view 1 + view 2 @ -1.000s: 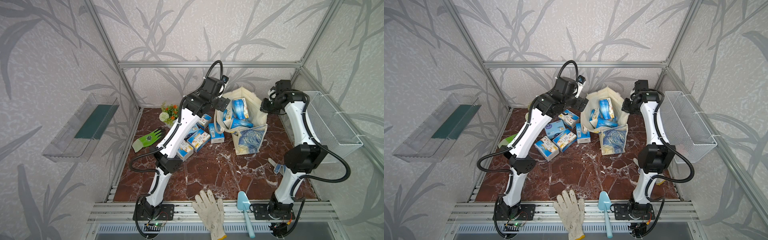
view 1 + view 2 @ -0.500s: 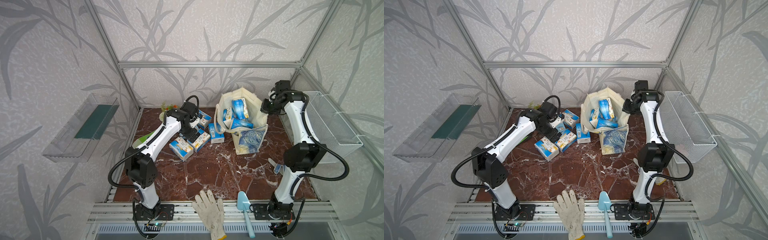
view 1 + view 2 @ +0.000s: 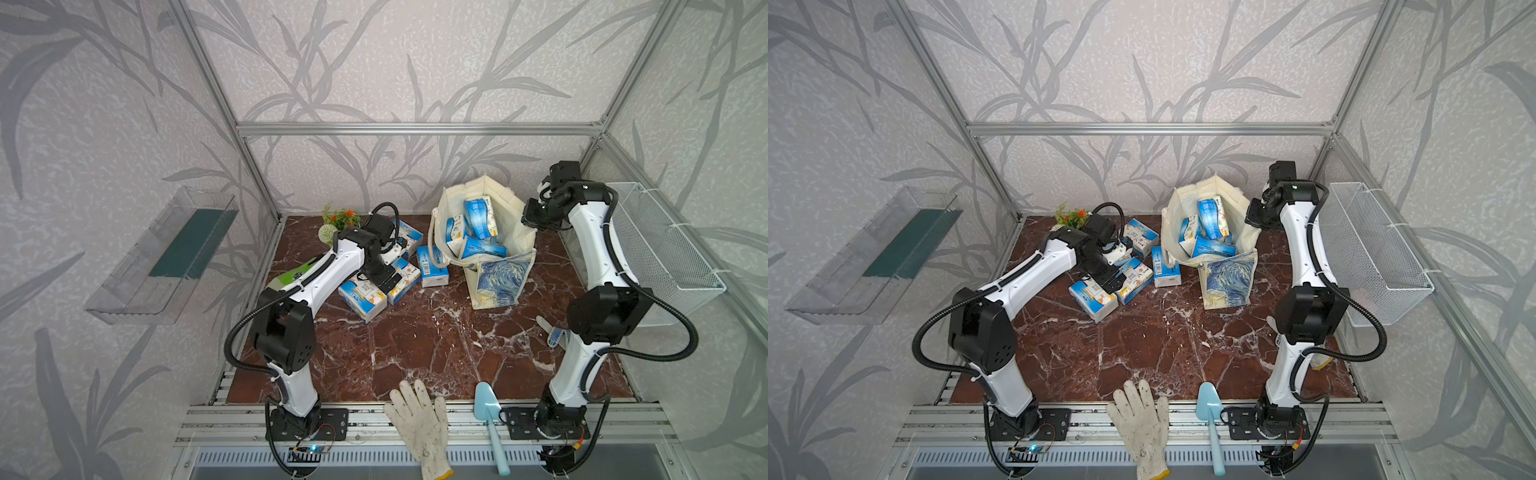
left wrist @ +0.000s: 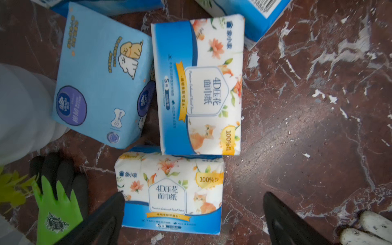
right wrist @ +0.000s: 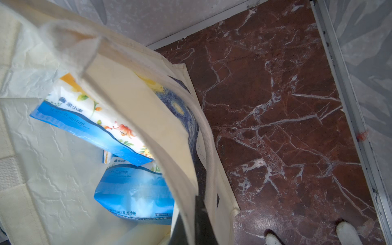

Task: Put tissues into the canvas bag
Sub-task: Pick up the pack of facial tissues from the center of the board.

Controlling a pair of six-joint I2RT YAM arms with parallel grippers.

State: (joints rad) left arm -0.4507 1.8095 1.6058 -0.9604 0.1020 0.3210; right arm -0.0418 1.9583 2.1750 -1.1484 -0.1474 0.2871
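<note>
Spreads the left pincer (image 4: 192, 203) wide astride a glossy, pillowy brick of tissues (image 4: 169, 191); clamps the right pincer (image 5: 199, 205) on the coarse cream rim of the canvas bag (image 5: 137, 101), beside veined marble worktop (image 5: 275, 127).

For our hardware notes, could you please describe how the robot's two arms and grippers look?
The left arm and right arm have glossy white link shells, bulky black joint housings and black bases. A black corrugated cable loops outside each. The jaws are black.

Left pincer (image 4: 193, 196) now down from the canvas bag (image 3: 498, 282), low over table tissues (image 3: 361, 295)
</note>
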